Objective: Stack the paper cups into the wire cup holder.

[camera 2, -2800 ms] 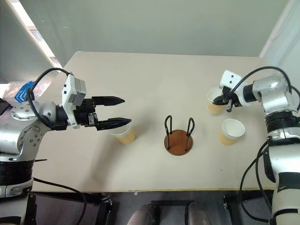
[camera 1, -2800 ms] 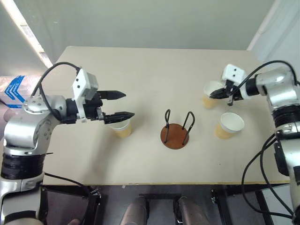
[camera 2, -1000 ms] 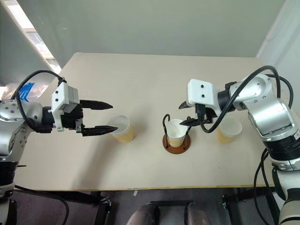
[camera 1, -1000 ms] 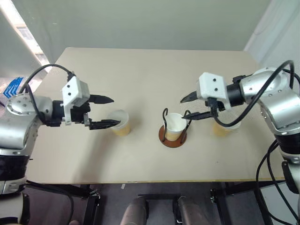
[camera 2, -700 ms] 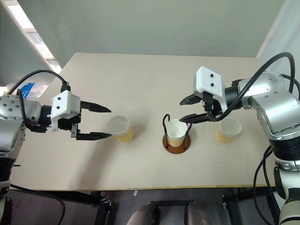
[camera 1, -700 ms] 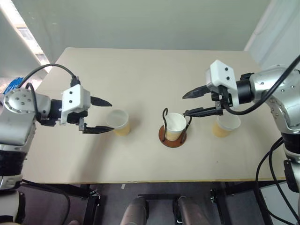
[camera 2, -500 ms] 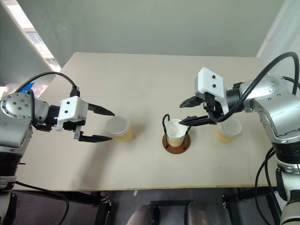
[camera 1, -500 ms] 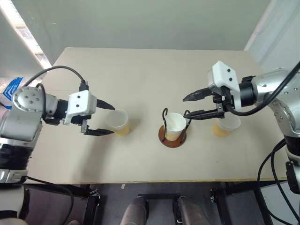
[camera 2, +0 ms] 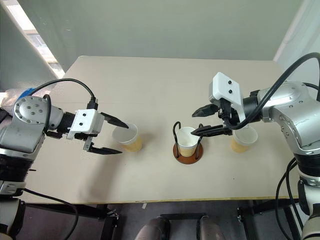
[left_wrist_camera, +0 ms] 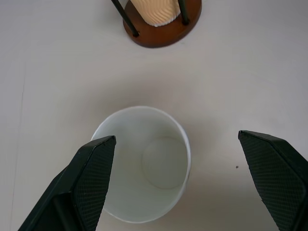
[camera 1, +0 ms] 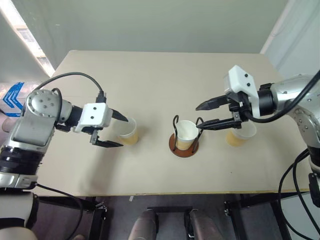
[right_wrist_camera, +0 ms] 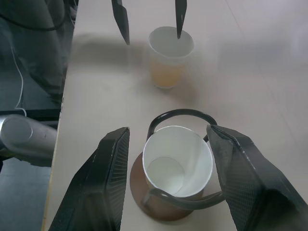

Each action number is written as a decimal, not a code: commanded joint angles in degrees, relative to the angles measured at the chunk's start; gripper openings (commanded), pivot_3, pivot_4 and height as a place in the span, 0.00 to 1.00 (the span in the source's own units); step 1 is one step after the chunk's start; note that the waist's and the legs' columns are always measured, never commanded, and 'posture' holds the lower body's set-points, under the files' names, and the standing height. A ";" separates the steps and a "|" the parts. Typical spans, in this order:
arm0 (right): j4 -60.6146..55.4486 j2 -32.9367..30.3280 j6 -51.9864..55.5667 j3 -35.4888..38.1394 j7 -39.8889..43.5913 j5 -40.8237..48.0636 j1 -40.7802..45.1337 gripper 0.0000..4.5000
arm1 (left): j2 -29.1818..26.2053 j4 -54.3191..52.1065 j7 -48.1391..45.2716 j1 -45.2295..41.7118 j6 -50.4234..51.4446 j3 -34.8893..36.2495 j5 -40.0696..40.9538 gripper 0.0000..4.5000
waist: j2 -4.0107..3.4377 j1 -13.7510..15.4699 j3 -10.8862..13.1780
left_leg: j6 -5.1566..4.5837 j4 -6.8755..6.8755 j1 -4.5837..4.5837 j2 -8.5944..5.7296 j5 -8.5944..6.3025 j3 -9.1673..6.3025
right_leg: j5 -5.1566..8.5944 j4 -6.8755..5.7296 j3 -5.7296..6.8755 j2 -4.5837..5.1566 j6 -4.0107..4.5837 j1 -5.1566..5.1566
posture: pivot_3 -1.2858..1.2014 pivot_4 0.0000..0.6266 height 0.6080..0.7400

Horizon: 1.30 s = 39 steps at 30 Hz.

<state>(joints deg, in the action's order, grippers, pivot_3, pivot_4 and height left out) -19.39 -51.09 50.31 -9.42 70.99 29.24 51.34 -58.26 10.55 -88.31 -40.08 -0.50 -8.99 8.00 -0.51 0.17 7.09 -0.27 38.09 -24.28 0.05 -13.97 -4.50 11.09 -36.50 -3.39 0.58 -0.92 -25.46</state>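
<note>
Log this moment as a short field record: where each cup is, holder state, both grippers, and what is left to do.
surface: beige table
wire cup holder: centre of the table, one paper cup in holder standing upright inside its loops
left cup: upright on the table, left of the holder
right cup: upright on the table, right of the holder
left gripper: open, fingers straddling the left cup, not closed on it
right gripper: open, empty, above and just right of the holder
remaining: two cups not yet stacked

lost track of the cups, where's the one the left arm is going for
That paper cup stands upright on the table's left half, left of the wire cup holder, with the open left gripper at its rim.
</note>
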 commanded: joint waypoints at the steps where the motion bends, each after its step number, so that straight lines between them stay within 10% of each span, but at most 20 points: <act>1: -1.30 -1.25 0.15 3.01 -0.28 1.53 1.20 0.60 | -0.59 0.12 -0.60 -1.58 -1.44 -0.05 -1.41 1.00 | 0.00 -0.01 0.00 | 0.00 0.00 0.00 0.00 0.00 0.00 | 0.00 0.00 0.00 0.00 0.00 0.00 | 0.52 0.24 1.00; 11: -0.31 -2.37 -0.22 2.81 -0.09 2.81 1.31 0.61 | -0.24 2.76 -0.46 -1.87 -5.32 -1.44 -4.77 0.96 | 0.00 0.00 0.00 | -0.01 0.00 0.00 0.00 0.00 0.00 | 0.00 -0.02 0.00 0.00 -0.01 -0.01 | 0.52 0.24 1.00; 24: 0.02 -2.43 -0.13 3.95 -1.38 3.39 0.13 0.61 | 2.87 7.10 -2.77 -5.13 -6.11 -3.42 -5.24 0.00 | 0.01 0.02 0.00 | -0.02 0.03 -0.01 0.00 -0.01 0.00 | -0.12 -0.07 0.01 0.01 -0.21 -0.03 | 0.52 0.24 1.00; 39: -2.92 -1.11 -4.94 15.03 -6.56 6.62 -10.25 0.61 | 3.87 -1.96 -4.19 -13.68 13.28 -4.24 11.08 0.00 | 0.07 0.49 -0.02 | -0.06 0.13 -0.18 0.00 -0.01 -0.01 | -0.30 -0.05 0.10 0.04 -0.52 -0.04 | 0.52 0.24 1.00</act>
<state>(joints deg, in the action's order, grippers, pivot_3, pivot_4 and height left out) -19.80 -52.64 46.67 0.66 65.99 33.68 41.62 -54.68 12.14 -90.21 -51.45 9.13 -14.34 15.17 -0.44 0.66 7.07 -0.35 38.23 -24.48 0.04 -13.97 -4.50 10.77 -36.51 -3.30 0.64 -1.47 -25.49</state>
